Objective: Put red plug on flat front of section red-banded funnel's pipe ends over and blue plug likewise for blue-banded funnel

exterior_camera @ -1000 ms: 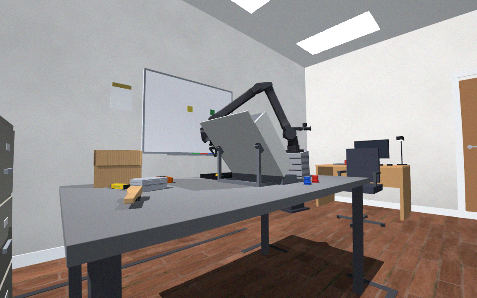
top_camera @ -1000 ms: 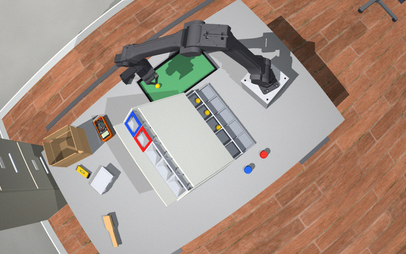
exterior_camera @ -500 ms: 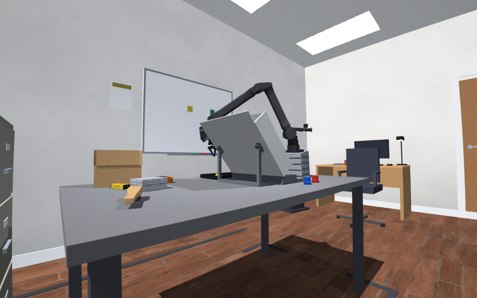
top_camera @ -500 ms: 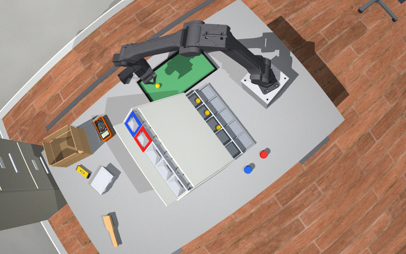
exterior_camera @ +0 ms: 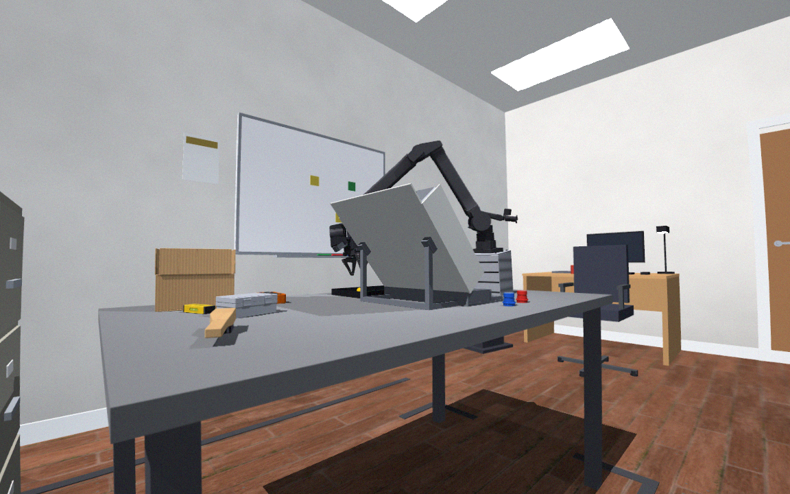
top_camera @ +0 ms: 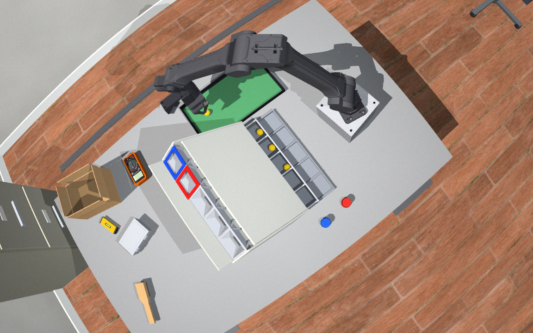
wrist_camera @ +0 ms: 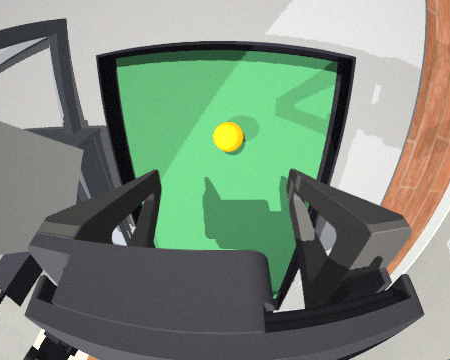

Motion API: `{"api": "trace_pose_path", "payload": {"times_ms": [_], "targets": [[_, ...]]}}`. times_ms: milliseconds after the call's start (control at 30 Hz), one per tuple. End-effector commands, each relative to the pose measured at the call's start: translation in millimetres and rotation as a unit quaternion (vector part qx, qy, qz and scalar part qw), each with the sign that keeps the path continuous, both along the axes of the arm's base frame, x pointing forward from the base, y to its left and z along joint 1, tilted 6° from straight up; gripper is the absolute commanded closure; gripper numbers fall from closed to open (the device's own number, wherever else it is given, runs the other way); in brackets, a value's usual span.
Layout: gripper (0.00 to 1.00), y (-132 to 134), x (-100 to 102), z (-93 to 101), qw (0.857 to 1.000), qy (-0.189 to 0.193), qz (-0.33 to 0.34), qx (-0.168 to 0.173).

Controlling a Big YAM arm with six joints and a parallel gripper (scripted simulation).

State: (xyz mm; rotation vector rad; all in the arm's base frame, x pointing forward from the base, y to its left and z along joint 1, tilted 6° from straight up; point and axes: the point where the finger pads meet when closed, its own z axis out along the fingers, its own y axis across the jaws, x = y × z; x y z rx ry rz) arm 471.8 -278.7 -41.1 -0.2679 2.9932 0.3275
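My gripper (top_camera: pixel 200 110) (exterior_camera: pixel 348 264) (wrist_camera: pixel 224 178) is open and empty, low over the near-left part of the green marble tray (top_camera: pixel 260 87) (wrist_camera: pixel 185 100). One yellow marble (top_camera: pixel 207 112) (wrist_camera: pixel 228 136) lies on the tray just ahead of the fingertips, not between them. The blue-banded funnel (top_camera: pixel 174 161) and the red-banded funnel (top_camera: pixel 187 182) sit side by side at the top of the sloped cover (top_camera: pixel 243 178) (exterior_camera: pixel 398 239). Three sections below the cover each hold a yellow marble (top_camera: pixel 259 131) (top_camera: pixel 271 146) (top_camera: pixel 286 166). The red plug (top_camera: pixel 345 202) (exterior_camera: pixel 522 296) and the blue plug (top_camera: pixel 325 222) (exterior_camera: pixel 509 298) stand on the table beside the rack.
The robot base (top_camera: pixel 348 115) stands right of the tray. A multimeter (top_camera: pixel 136 167), a cardboard box (top_camera: pixel 86 190), a yellow level (top_camera: pixel 108 224), a white box (top_camera: pixel 133 236) and a wooden brush (top_camera: pixel 146 301) lie on the table's left side. A filing cabinet (top_camera: pixel 11 223) stands beyond.
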Motion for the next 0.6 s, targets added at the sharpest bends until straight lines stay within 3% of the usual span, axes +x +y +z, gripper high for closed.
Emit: {"api": "trace_pose_path", "payload": {"times_ms": [0,567], "targets": [[0.2,7.0,4.5,-35.0,1.0,0.006,0.0,0.004],[0.2,6.9,3.5,-34.8,1.0,-0.007,-0.001,-0.004]]}}
